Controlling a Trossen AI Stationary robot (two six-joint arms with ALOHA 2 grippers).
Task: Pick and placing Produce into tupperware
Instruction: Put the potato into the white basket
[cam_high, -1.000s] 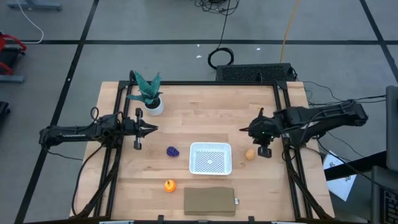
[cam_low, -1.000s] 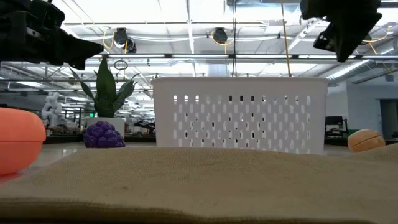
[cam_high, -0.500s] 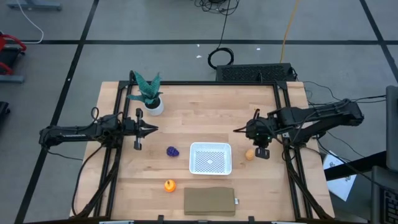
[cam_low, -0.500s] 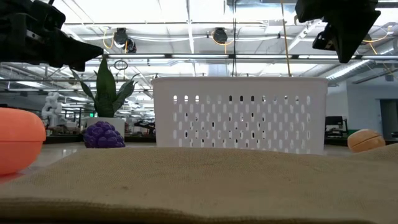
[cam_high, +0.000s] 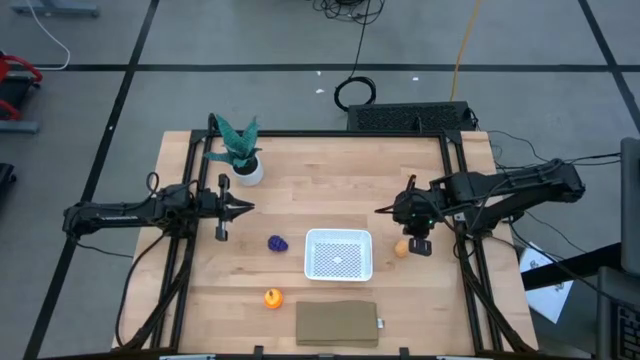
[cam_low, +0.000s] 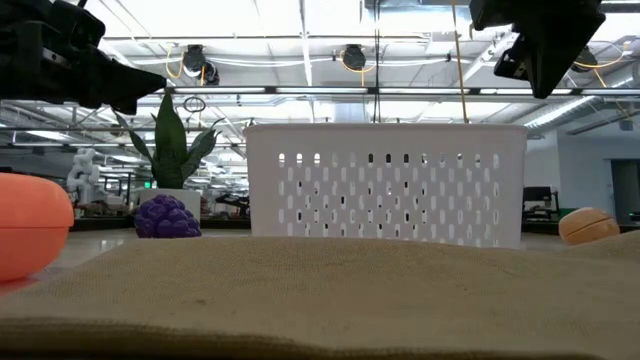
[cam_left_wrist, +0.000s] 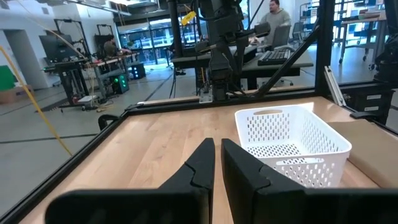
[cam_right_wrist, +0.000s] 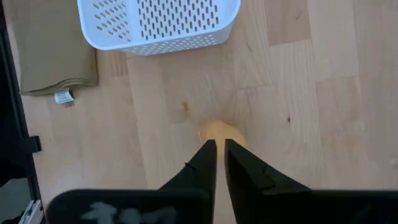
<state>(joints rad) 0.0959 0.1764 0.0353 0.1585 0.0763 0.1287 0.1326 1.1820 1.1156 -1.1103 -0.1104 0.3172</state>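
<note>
The white tupperware (cam_high: 338, 234) stands on the table's near half, with its perforated wall (cam_low: 385, 185) upright. The tan lump (cam_high: 401, 248) lies on the wood just right of it. The purple cluster (cam_high: 278, 243) lies to its left, and the orange ball (cam_high: 272, 297) nearer the near edge. My right gripper (cam_high: 381, 210) hangs shut above the table, tipped down. In the right wrist view its tips (cam_right_wrist: 216, 144) line up with the lump (cam_right_wrist: 222, 132), above it and apart. My left gripper (cam_high: 250, 207) waits shut over the table's left part.
A flat brown slab (cam_high: 337, 323) lies along the near edge, in front of the tupperware. A green plant in a white pot (cam_high: 240, 155) stands at the far left corner. Black frame rails run along both sides. Bare wood lies between the arms, far of the tupperware.
My right gripper has shifted a little toward the table's left, staying above the table and shut. The produce and the tupperware lie where they were.
</note>
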